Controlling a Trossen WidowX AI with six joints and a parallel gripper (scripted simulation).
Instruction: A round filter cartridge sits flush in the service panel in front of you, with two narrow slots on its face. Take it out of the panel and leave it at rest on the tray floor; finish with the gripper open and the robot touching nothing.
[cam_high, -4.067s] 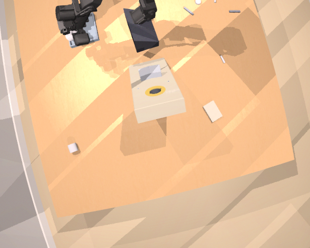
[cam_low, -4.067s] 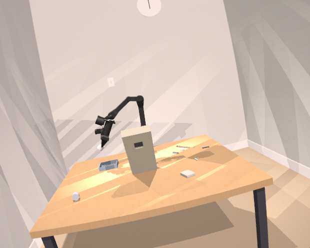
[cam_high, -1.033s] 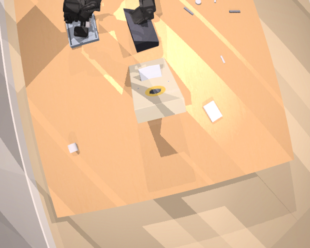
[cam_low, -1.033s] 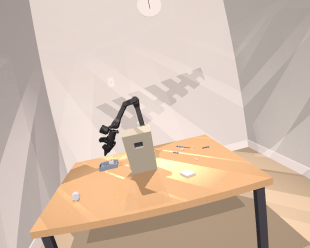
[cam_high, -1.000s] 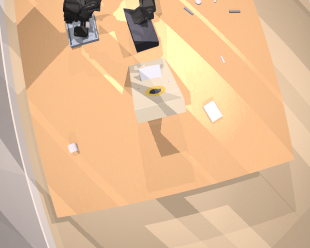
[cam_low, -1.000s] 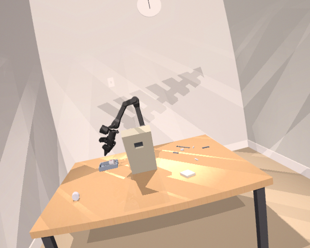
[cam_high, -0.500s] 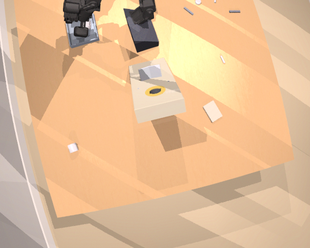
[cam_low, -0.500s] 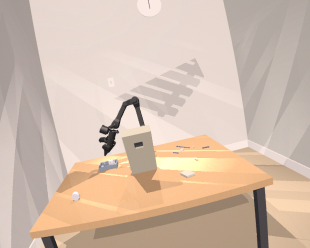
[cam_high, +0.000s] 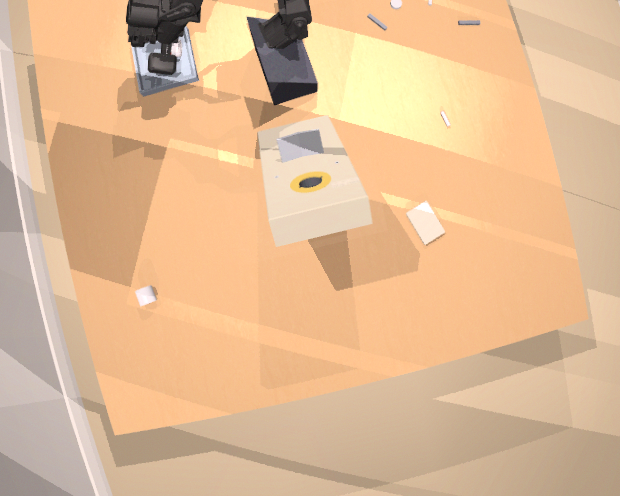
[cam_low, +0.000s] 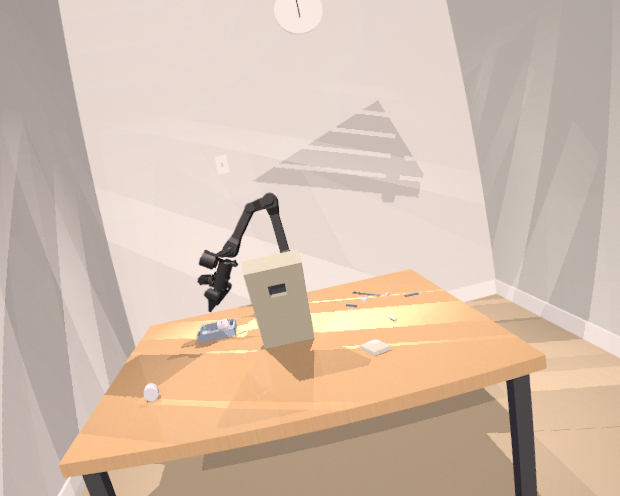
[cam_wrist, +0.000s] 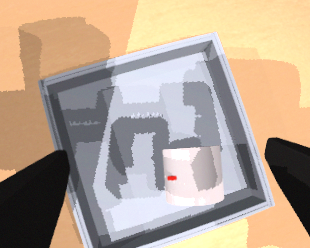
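A smooth orange wood-grain desk (cam_high: 206, 341) (cam_low: 330, 382) carried a matte cream block-shaped panel (cam_high: 315, 206) (cam_low: 284, 320), its round dark opening ringed in yellow, and a square, shallow, blue-grey tray (cam_high: 168, 86) (cam_low: 209, 336) (cam_wrist: 47, 110) with straight raised walls. Inside that tray lay the filter cartridge (cam_high: 176, 50) (cam_low: 223, 324) (cam_wrist: 185, 175), a short, pale pinkish-white cylinder on its side near one wall, with a small red mark and a grey shadow across it. Above it the black tapered fingers were spread wide, holding nothing and apart from the cartridge.
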